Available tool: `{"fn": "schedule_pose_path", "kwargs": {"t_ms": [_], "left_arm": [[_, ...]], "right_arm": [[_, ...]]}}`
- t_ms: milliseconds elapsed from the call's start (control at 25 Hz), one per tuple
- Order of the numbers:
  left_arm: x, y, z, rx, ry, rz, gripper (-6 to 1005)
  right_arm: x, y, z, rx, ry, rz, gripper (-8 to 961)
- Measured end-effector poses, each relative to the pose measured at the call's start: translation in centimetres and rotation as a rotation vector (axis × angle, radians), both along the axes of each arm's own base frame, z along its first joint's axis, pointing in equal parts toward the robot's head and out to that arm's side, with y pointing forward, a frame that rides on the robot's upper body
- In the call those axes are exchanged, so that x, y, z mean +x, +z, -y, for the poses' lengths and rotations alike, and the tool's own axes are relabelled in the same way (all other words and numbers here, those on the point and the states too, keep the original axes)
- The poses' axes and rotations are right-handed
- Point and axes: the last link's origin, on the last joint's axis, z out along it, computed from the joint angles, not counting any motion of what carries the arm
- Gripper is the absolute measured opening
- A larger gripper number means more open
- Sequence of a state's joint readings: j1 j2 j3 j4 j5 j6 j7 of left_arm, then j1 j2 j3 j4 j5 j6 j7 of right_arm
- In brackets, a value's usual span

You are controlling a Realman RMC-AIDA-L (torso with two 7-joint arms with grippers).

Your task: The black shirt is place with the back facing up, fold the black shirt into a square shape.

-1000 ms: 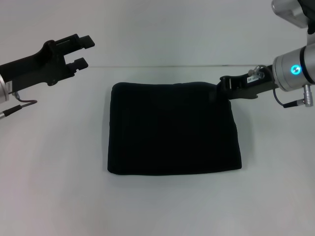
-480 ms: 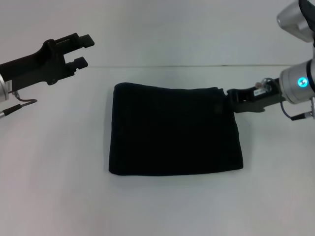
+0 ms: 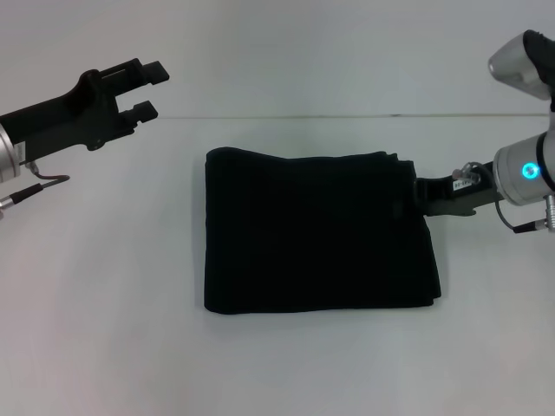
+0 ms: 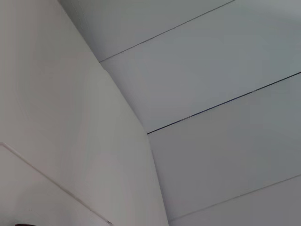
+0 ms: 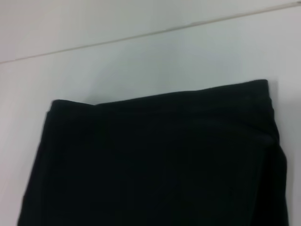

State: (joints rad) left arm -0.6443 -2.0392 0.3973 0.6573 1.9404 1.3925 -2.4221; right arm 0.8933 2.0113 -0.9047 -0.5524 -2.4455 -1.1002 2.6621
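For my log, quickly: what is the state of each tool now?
Left tool: open, holding nothing, raised.
Right tool: at the black shirt edge; nearly closed, holding it.

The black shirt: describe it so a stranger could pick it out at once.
On the white table, in the middle before the robot, lies the black shirt, folded into a flat, roughly square stack. The right gripper is at its far right corner; the left gripper hangs apart. It is the only cloth there, soft and matte.

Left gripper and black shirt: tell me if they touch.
Apart. Head view shows the left gripper raised off to the side, white table between it and the black shirt.
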Motion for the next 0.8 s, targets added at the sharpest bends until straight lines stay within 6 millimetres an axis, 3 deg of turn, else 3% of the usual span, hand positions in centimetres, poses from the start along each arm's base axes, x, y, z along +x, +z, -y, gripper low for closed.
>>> {"fn": "schedule_pose_path", "kwargs": {"t_ms": [440,640,800], "left_arm": [[-0.2,0.0,0.1,0.001,0.005,-0.001,736],[-0.2,-0.1,0.1,0.0,0.007,0.0,736],[-0.3,-0.1,0.2,0.0,0.008,0.0,736]], "right_arm": [[0.3,-0.3,-0.9,0.054,0.015,0.061,71],[0.6,0.2,-1.5,0.078,0.015,0.083,282],[0.8,1.4,-2.3,0.128,0.012,0.094,372]]}}
